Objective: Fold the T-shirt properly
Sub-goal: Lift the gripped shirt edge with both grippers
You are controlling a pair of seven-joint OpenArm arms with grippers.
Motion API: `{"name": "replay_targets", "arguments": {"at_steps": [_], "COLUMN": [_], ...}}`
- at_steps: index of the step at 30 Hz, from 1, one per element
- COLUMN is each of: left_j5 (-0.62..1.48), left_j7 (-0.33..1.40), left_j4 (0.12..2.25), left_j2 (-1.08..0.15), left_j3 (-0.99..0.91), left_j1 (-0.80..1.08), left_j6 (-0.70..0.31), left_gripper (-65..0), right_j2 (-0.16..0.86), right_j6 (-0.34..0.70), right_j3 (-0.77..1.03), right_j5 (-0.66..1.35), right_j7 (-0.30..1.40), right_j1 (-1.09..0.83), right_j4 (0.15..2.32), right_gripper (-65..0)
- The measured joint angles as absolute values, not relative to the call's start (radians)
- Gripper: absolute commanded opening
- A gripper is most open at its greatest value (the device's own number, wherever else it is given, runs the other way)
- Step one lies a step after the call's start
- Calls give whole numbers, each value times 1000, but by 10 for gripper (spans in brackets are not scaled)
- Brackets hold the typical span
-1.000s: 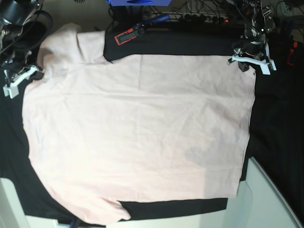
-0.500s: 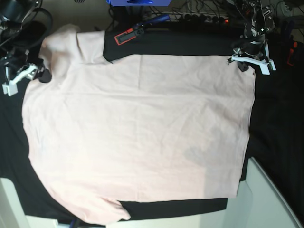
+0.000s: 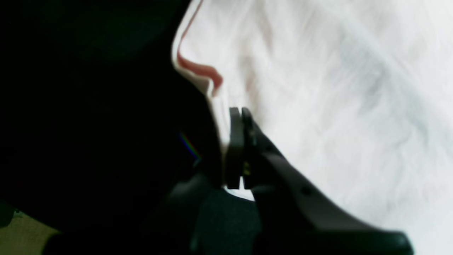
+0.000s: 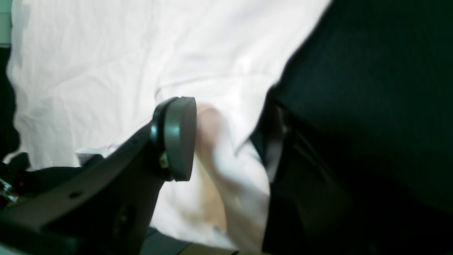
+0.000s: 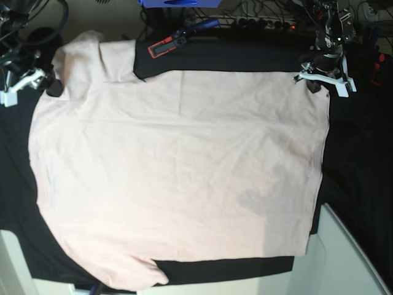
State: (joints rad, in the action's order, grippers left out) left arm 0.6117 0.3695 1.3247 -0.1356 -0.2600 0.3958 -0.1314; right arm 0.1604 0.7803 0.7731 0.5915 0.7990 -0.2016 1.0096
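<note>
Black cloth (image 5: pixel 362 153) covers the whole bench, and the T-shirt (image 5: pixel 178 172) is spread flat across it plain side up, one sleeve poking out at the far corner and another at the near edge.

So where am I in the job? Looks to me like the spreading-out stage, no fold made yet. My left gripper (image 5: pixel 314 84) sits on the shirt's far corner on the hem side, and the left wrist cam shows its jaws pressed together right at the cloth's edge (image 3: pixel 216 117). I honestly can't tell if any fabric is actually pinched between them. My right gripper (image 5: pixel 49 87) is at the shirt's shoulder by the far sleeve, jaws standing apart.

The wrist cams earn their keep here. The right wrist view shows a ridge of pink fabric (image 4: pixel 226 159) bunched up between the spread jaws, touching neither pad as far as I can see. From the base cam that's invisible, just a dark blob at the shirt's edge. The base cam gives me the overall layout, which neither wrist cam can.

Next move, I reckon: get both corners properly gripped before lifting anything, then carry that far edge over evenly so it doesn't skew.
</note>
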Motion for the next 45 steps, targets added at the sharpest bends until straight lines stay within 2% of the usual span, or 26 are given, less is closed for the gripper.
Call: {"name": "replay_targets", "arguments": {"at_steps": [13,30,36,45], "left_j5": [612,612,611,612], "left_j7": [370,371,371,371], "left_j4": [1325,1325,1325,1325], "left_j2": [-136,-135,-135,-135], "left_j3": [-260,-260,-260,-260], "left_j1": [395,393,393,393], "left_j6": [-131,-131,-131,-131], "left_gripper": [-650,-650,-650,-650], "right_j2": [169,118,115,114], "right_j6": [799,799,799,799], "right_j3": [734,719,717,715], "right_j5": [622,657,653,655], "right_j7": [738,684,688,695], "right_j1": [-285,-333,-344,-358], "right_j4": [1012,1018,1019,1019], "right_gripper": [-353,-355,-485,-488]}}
